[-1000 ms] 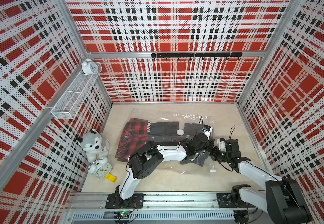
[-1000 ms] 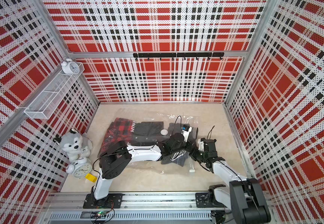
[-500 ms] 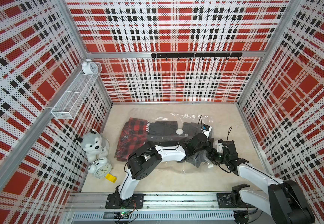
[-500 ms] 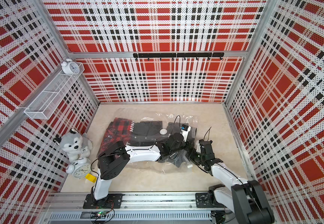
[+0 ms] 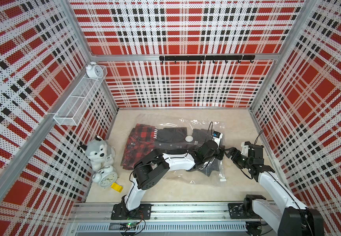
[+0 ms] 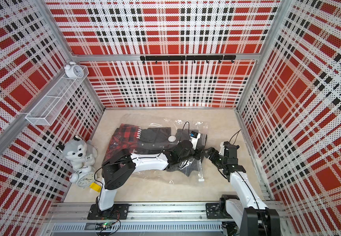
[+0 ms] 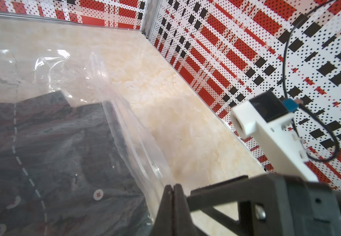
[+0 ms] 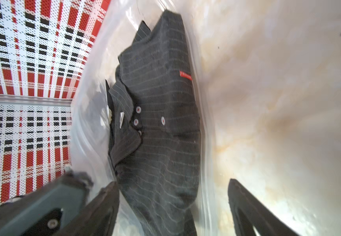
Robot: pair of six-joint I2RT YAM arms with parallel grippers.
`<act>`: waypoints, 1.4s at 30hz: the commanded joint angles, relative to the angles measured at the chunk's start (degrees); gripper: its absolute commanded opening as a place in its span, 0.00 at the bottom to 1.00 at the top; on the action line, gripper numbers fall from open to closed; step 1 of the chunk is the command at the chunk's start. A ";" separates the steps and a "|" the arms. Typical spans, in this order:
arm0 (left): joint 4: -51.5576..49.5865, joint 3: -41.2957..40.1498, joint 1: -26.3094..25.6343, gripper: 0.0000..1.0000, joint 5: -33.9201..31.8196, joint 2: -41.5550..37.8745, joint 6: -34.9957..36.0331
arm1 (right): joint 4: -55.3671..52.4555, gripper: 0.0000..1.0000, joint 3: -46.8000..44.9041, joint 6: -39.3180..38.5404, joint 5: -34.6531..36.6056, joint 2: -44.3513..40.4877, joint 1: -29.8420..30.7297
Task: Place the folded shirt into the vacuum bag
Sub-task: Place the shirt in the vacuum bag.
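Just left of open-jawed right gripper [image 5: 227, 152]: dark grey pinstriped folded shirt [image 8: 161, 132], lengthwise near-far, inside mouth of clear plastic vacuum bag [image 5: 165, 121], lip pinched by left gripper [image 7: 172, 190].

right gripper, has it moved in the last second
Yes. Against the unmoved zip slider, the right gripper has drawn back from the vacuum bag toward the right wall.

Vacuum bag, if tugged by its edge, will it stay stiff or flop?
The vacuum bag probably flops: its clear film is wrinkled. Likely slippery, given the glossy glare. The dark shirt seen through it should weigh it down.
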 commanded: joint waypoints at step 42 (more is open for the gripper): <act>1.29 1.79 0.39 0.00 2.39 0.31 1.07 | 26.67 0.51 8.14 7.56 -5.03 31.57 6.87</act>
